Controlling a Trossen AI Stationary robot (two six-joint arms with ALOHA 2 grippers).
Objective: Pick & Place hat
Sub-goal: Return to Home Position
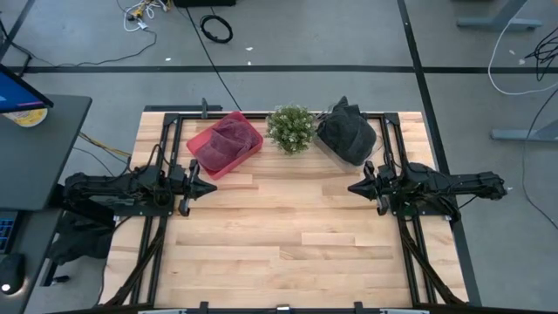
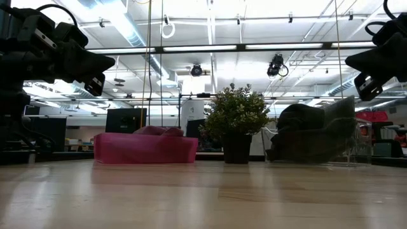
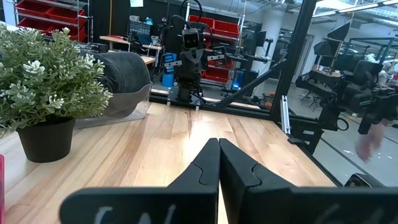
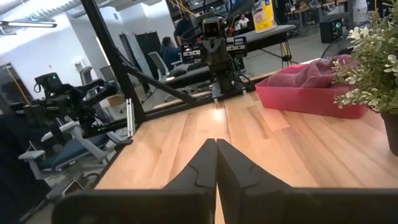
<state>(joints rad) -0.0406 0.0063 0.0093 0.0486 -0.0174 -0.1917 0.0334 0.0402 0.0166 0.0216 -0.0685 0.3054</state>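
Sorting looks finished: red caps [image 1: 223,139] lie inside the red bin [image 1: 258,146], and the black cap [image 1: 347,131] fills the transparent bin [image 2: 348,137]. Both bins stand at the far edge of the table [image 1: 288,235] w/ a potted plant [image 1: 290,128] between them. No cap lies on the bare wood. Left gripper [image 1: 207,186] and right gripper [image 1: 356,187] hang above the table at opposite sides, fingers pressed together, holding nothing. Only parking the arms seems left, prob. nearly done.

We see a grey floor [image 1: 305,35] crossed by dark lines, loose cables [image 1: 216,28] lying on it, bright ceiling lights [image 2: 286,46] overhead, and red shelving bins [image 3: 50,9] beyond.
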